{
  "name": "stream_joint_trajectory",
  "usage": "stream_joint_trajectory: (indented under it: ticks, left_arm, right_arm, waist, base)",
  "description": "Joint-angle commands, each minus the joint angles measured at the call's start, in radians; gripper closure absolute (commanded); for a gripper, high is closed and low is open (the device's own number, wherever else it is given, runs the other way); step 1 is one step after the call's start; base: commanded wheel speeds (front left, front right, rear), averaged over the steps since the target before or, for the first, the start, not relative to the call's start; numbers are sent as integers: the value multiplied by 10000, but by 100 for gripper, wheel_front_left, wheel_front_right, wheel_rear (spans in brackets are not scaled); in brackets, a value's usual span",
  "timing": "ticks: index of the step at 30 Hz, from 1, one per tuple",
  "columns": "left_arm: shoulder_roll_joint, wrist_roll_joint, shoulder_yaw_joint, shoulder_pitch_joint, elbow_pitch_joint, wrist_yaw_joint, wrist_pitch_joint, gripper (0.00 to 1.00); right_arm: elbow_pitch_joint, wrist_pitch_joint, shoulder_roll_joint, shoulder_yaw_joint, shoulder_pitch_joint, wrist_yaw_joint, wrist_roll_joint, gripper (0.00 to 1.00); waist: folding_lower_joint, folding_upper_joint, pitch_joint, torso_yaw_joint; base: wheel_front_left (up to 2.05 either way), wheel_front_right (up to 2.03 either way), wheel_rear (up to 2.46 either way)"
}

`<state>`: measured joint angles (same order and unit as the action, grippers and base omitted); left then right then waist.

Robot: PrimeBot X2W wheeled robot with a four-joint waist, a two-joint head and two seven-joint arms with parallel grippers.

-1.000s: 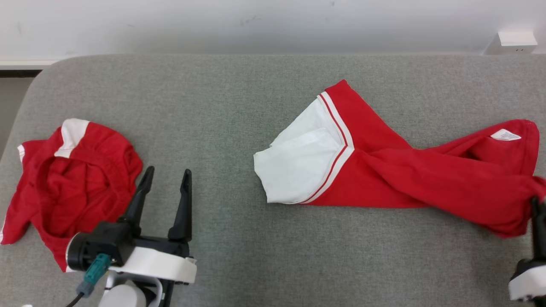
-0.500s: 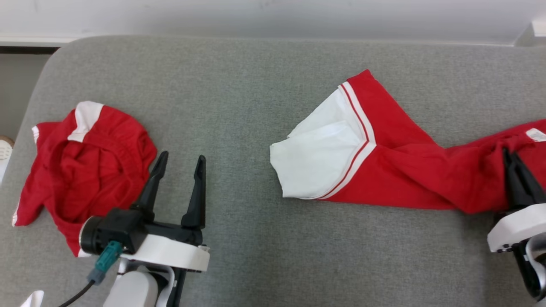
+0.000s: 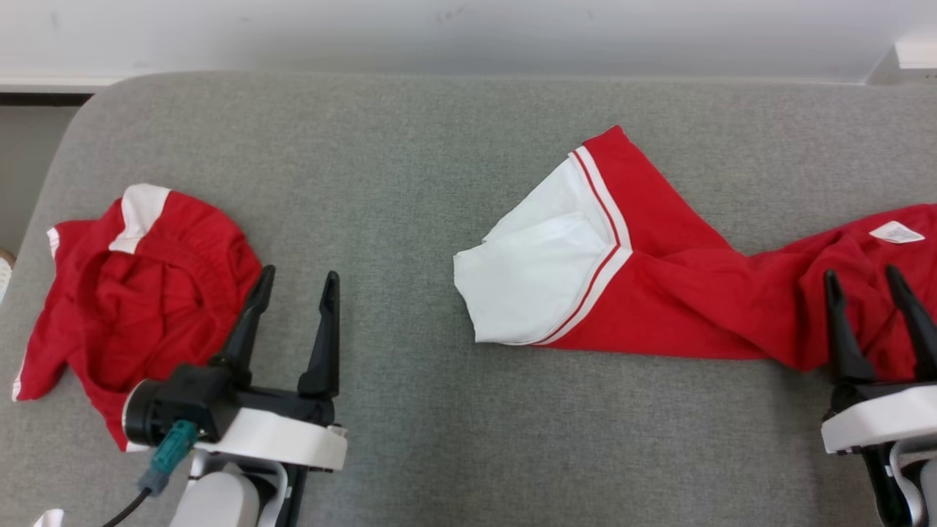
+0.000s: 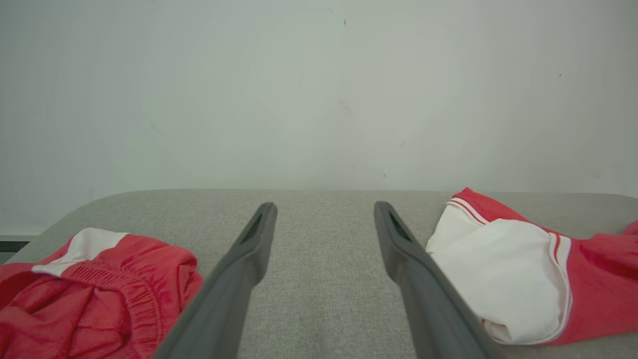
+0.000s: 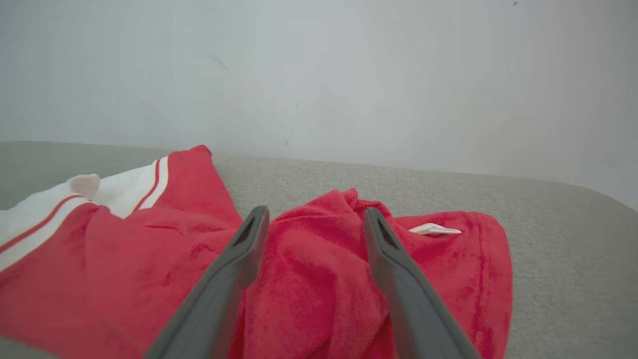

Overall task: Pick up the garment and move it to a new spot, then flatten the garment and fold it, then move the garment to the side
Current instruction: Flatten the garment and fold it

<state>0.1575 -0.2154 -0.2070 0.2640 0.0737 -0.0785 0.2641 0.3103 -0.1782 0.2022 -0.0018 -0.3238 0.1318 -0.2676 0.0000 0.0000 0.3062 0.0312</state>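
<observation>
1. While the garment (image 3: 659,293) is lying across the right half of the grey cushion (image 3: 410,183), its long axis is running left to right. Its white panel (image 3: 534,285) is pointing toward the middle, and its bunched red end, with the label (image 3: 896,233), is sitting at the right.
2. The right gripper (image 3: 861,274) is sitting nearer. Its fingers are standing apart over that bunched end and clasping nothing, and they are pointing across the garment's length.
3. The left gripper (image 3: 300,272) is hovering over bare cushion, jaws likewise apart. It is lying between the white panel and a second red garment (image 3: 146,293), just beside the latter.
4. Flattening is probably calling for one arm at each end, so the left arm is facing the longer reach, rightward to the white panel.
</observation>
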Motion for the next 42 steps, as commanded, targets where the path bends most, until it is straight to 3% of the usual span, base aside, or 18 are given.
stream_joint_trajectory:
  ticks: [1,9,17,33,42]
  left_arm:
    - [90,40,86,-153,7,6,3,0]
    - [288,100,288,-708,28,-84,3,0]
    - [368,13,238,-1079,-24,-110,-68,0]
    - [434,-69,66,-885,-35,-132,-138,0]
    - [2,359,-899,1964,253,524,-1060,0]
  right_arm:
    - [-409,-113,-42,-243,291,-22,-127,0]
    - [-2749,605,-410,-1569,1648,-22,154,0]
    - [-4225,1567,-764,-1172,2673,-22,127,0]
    - [-4583,1810,-898,-1058,2832,-22,24,0]
    - [-4906,1879,-766,-1179,2468,-22,-49,0]
  waist:
    - [0,0,-133,-116]
    - [0,0,-699,-391]
    - [0,0,-1017,-503]
    - [0,0,-983,-456]
    - [0,0,-161,-321]
  base:
    - [0,0,0]
    - [0,0,0]
    - [0,0,0]
    - [0,0,0]
    - [0,0,0]
